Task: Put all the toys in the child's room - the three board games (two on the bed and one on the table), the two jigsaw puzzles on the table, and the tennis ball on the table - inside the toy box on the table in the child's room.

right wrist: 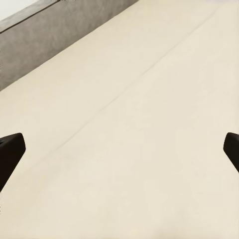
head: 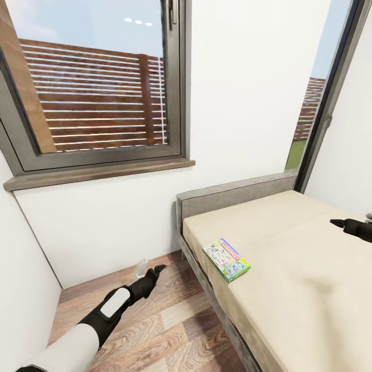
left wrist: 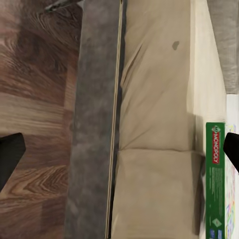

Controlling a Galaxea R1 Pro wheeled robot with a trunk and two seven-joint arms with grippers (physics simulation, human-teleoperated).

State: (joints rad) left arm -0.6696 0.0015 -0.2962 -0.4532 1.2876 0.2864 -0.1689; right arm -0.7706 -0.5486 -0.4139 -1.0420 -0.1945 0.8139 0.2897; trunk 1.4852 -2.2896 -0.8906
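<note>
Board game (head: 226, 259) lying flat on the bed (head: 310, 268), close to the near-left edge of the mattress, a short way from the headboard (head: 235, 194). Green box, side printed Monopoly in the left wrist view (left wrist: 215, 174). Sitting free, touched by neither gripper. Only this one game seen on the bed; second game, table and toy box outside these views.

Starting at the left: window (head: 93, 88) and sill above white wall, wood floor (head: 155, 325) below. Left gripper (head: 154, 272) hanging low over that floor, beside the bed frame (left wrist: 94, 124), well short of the box. Fingers (left wrist: 10, 158) spread wide at both margins of its wrist picture, nothing held between them. Probably parked low to keep clear while the base closes in.

Moving right: mattress, plain and tan, with the box on it. Then right gripper (head: 342, 224) out over the far-right part of the bed, well apart from the game. Fingers (right wrist: 11, 152) likewise wide apart, only bare sheet beneath. Likely raised ready for a reach across the mattress.

Judged stage: approach, no grasp begun. Box being near the edge, probably an easy pick for either arm after a small shift closer.
</note>
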